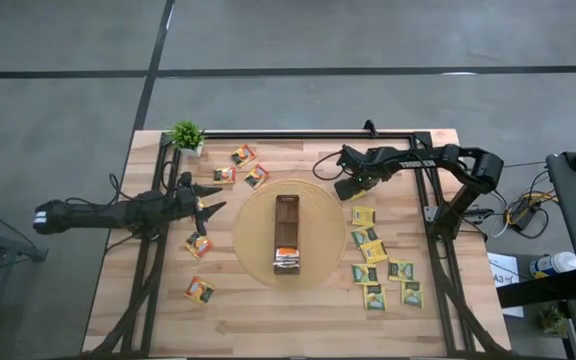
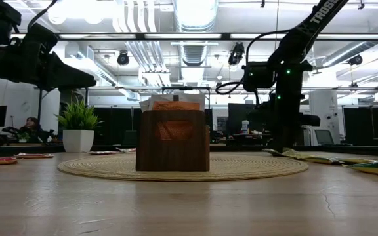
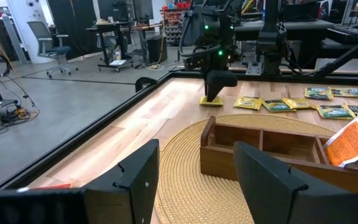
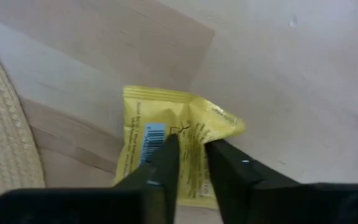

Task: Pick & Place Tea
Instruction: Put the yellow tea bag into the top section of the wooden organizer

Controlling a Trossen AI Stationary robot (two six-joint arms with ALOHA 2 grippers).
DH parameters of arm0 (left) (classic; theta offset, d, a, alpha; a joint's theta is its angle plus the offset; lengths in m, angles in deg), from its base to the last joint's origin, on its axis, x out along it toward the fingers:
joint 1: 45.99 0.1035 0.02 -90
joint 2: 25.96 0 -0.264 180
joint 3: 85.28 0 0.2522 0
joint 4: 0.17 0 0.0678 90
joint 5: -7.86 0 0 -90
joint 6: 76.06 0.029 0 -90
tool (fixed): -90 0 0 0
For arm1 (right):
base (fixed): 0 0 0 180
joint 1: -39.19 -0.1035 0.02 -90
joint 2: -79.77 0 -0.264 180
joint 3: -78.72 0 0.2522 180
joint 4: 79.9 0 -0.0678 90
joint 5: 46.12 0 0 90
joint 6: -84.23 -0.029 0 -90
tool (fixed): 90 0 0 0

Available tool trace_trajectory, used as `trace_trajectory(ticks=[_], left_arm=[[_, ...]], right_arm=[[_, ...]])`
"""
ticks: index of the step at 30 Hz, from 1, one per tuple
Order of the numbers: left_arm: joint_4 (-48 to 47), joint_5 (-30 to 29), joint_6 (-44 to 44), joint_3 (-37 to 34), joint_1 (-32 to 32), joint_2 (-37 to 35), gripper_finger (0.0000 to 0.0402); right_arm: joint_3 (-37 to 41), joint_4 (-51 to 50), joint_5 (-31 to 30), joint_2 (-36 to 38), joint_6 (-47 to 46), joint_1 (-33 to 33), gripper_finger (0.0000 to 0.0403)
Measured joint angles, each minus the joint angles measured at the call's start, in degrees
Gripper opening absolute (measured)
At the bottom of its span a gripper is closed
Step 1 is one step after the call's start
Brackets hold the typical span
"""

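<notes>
A yellow tea sachet lies on the pale wood just off the edge of the round woven mat, right of centre in the overhead picture and a little above the middle. The right hand is down on it, its two dark fingers pinched onto the crumpled packet, which bulges up between them. Below it in the overhead view more yellow and green sachets lie scattered down the right side of the counter, and orange sachets lie at the upper left and lower left of the mat. On the mat stands a long narrow brown box with orange packets in its lower end.

The counter is light planked wood framed by black rails, with a small potted plant at its upper left corner. Beyond it the level view shows an open workshop with ceiling lights, desks and monitors.

The right arm reaches in from the right edge, elbow bent, wrist tipped down over the sachet. The left arm lies stretched in from the left side, and the left hand hangs above the wood left of the mat with its fingers spread wide and nothing between them.
</notes>
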Motion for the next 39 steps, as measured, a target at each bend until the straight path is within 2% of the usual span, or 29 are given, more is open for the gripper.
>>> trace_trajectory(ticks=[3, 5, 14, 20, 28, 39], left_arm=[[0.0, 0.0, 0.0, -0.01, -0.01, 0.0, 0.0202], [0.0, 0.0, 0.0, 0.0, -0.04, 0.0, 0.0202], [0.0, 0.0, -0.01, -0.02, -0.02, 0.0, 0.0202], [0.0, 0.0, -0.02, -0.02, -0.02, 0.0, 0.0202], [0.0, 0.0, 0.0, 0.0, -0.02, 0.0, 0.0202], [0.0, 0.0, 0.0, -0.02, 0.02, 0.0, 0.0202]], right_arm=[[-0.49, -0.26, -0.1, -0.07, 0.79, 0.02, 0.0029], [-1.06, -0.21, -0.3, -0.12, 0.96, 0.0, 0.0015], [-5.37, -1.02, -1.07, -0.06, 5.53, -3.8, 0.0011], [-11.81, -2.56, -6.41, 0.02, 10.99, -10.42, 0.0011], [-20.65, -5.46, -18.1, 0.11, 16.57, -20.41, 0.0011], [-25.92, -7.48, -24.05, 0.13, 23.51, -28.58, 0.0011]])
